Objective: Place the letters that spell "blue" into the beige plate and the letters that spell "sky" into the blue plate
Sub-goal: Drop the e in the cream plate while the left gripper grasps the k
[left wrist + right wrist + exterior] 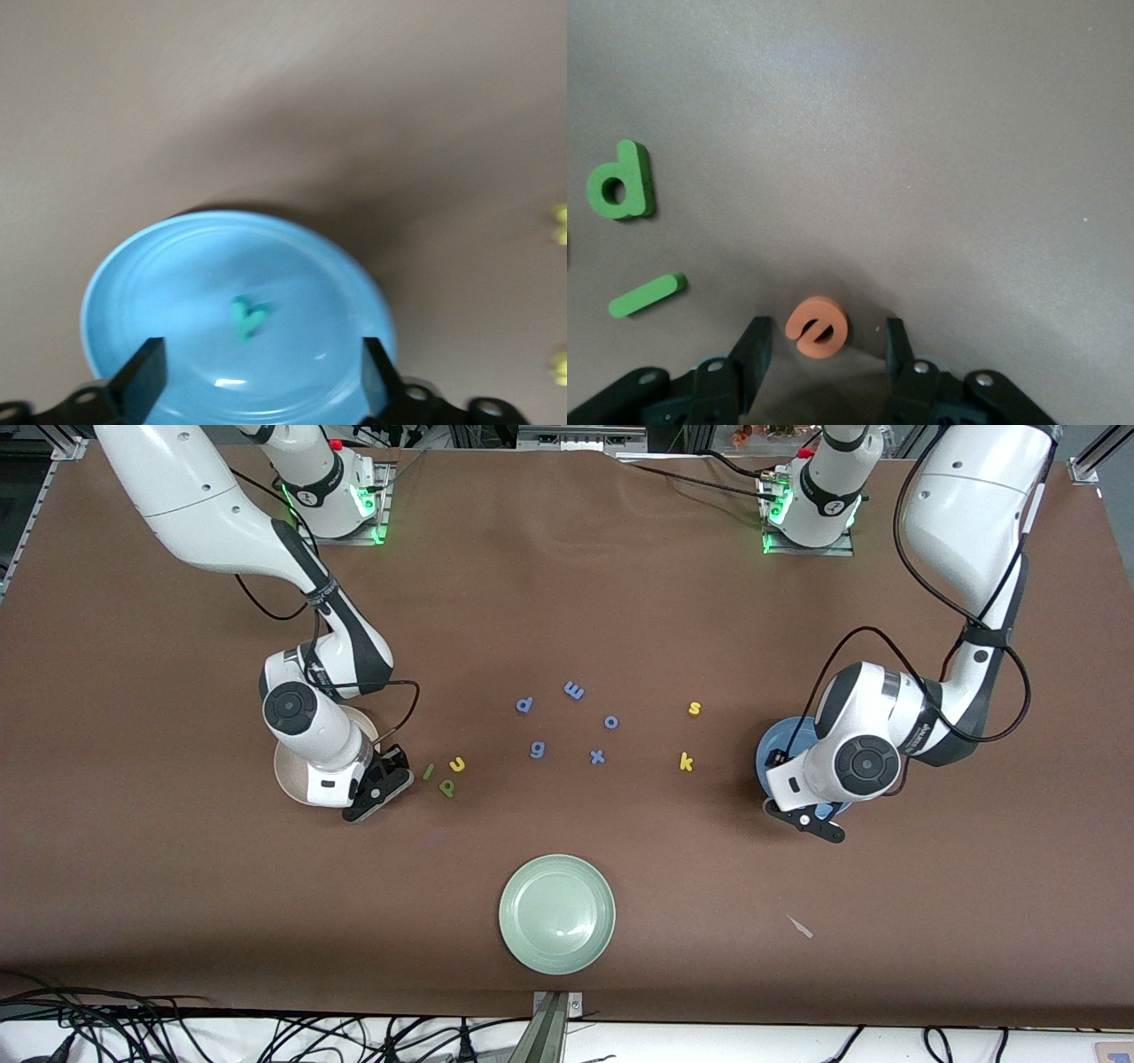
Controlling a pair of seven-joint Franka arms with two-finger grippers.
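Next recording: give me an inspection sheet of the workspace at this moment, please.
Surface: brown table; small pale scrap.
Job's things: teal y in blue plate; orange e, green b, l, yellow u, s, k on table; beige plate partly hidden.
Clutter: five blue letters; pale green plate.
Grippers: left tool open over blue plate; right tool astride e, not touching.
Cables: black loops on arms.
Surroundings: wire tangle.

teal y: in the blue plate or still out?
In. The teal y lies on the blue plate, below the open left gripper fingers.
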